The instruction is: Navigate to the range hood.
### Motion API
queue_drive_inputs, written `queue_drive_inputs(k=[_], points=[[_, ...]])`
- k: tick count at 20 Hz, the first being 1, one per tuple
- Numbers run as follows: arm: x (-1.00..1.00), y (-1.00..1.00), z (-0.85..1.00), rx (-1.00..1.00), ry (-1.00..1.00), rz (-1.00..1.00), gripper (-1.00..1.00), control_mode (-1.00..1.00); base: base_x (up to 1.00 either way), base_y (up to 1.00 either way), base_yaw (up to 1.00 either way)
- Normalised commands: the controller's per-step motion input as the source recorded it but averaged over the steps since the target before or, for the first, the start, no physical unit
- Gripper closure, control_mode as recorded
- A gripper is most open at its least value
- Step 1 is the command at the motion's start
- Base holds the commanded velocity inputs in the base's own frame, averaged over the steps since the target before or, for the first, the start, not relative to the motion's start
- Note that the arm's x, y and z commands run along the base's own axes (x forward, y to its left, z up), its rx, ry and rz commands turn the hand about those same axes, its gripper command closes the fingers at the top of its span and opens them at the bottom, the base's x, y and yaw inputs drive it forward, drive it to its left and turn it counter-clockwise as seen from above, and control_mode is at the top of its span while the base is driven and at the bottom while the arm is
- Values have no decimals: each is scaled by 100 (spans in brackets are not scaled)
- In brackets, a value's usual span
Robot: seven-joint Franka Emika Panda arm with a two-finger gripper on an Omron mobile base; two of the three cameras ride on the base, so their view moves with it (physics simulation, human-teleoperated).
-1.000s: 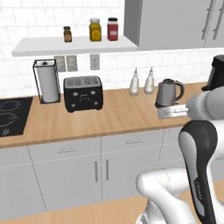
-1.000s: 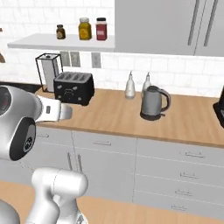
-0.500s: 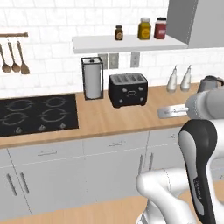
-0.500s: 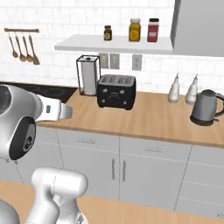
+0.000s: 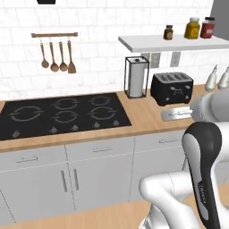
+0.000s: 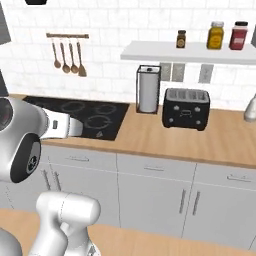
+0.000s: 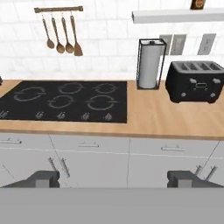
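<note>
The range hood (image 5: 46,2) shows as a black lower edge at the very top of the left base view, above the left half of the flat black cooktop (image 5: 62,114). The same hood edge (image 6: 36,1) sits at the top left of the right base view. My gripper (image 7: 114,179) is open with nothing between its fingertips, held out in front of the counter edge. It points at the grey cabinets below the cooktop (image 7: 65,101). The gripper (image 5: 172,115) hangs right of the cooktop in the left base view.
A utensil rail (image 5: 54,35) with spoons hangs on the tiled wall. A paper towel holder (image 5: 136,77) and a black toaster (image 5: 171,88) stand right of the cooktop. Jars (image 5: 193,27) sit on a white shelf (image 5: 170,42). Grey cabinet doors (image 5: 67,179) run below the counter.
The whole scene has slid to the right in both base views: the camera moved left along the counter. The cooktop, utensil rail and hood edge came into view; the kettle slipped out.
</note>
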Motion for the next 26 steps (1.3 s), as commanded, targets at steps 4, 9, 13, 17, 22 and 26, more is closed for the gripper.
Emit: queue_drive_inputs(k=[4, 9, 13, 17, 22, 26], points=[[0, 0, 0, 0, 0, 0, -100, 100, 10, 100, -1], [0, 0, 0, 0, 0, 0, -100, 100, 7, 100, 0], [0, 0, 0, 0, 0, 0, -100, 100, 71, 72, 0], [0, 0, 0, 0, 0, 0, -100, 100, 100, 21, -3], [0, 0, 0, 0, 0, 0, -100, 100, 100, -19, -2], [0, 0, 0, 0, 0, 0, -100, 100, 100, 28, -8]])
